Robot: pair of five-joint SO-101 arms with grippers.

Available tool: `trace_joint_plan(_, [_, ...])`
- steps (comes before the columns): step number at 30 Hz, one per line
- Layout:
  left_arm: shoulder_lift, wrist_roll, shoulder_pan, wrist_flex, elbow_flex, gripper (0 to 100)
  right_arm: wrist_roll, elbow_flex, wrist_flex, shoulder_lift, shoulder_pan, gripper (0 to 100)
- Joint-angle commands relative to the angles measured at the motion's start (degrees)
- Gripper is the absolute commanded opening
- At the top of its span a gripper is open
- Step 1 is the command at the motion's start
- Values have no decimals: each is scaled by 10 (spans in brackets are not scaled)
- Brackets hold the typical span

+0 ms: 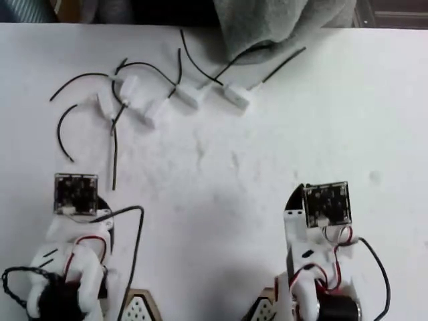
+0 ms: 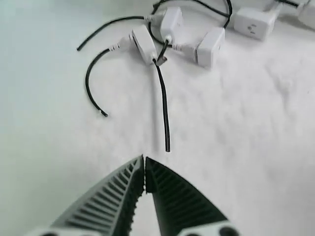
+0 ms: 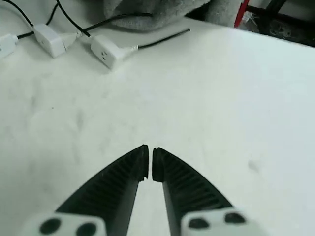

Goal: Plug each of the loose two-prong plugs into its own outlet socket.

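Worktop (image 1: 334, 120): white, matt, faintly mottled.
Outlet sockets (image 3: 105, 51): white plastic, smooth, slight sheen.
Cords (image 2: 163, 105): black, smooth sheathing.
Cloth (image 1: 267, 23): grey, soft, fuzzy nap.
Left end effector (image 2: 144, 167), right end effector (image 3: 149, 162): black plastic, matt, ribbed inner faces.

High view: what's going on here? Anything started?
Nothing is being handled. The left gripper and the right gripper are both shut and empty, over the near part of the table. The white plugs and outlet sockets, each with a short black cord, lie scattered at the far side, nearer the left gripper, beside a grey cloth. The pieces lie joined in pairs and each plug looks plugged in, so the task appears done.
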Motion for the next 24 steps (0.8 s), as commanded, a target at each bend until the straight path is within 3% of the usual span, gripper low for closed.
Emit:
trace_joint_plan(1, [-2,-2,6,-21,19,24,4,62,3,-4,16,22])
trace_joint_plan(11, [-2,1,6,-58,133,26,4,209,-16,-3,15,21])
trace_joint_plan(16, [-2,108,-3,-93,235,25,4,299,-72,-3,12,20])
trace_joint_plan(24, [-1,107,-13,-94,256,24,3,298,-43,-2,18,20])
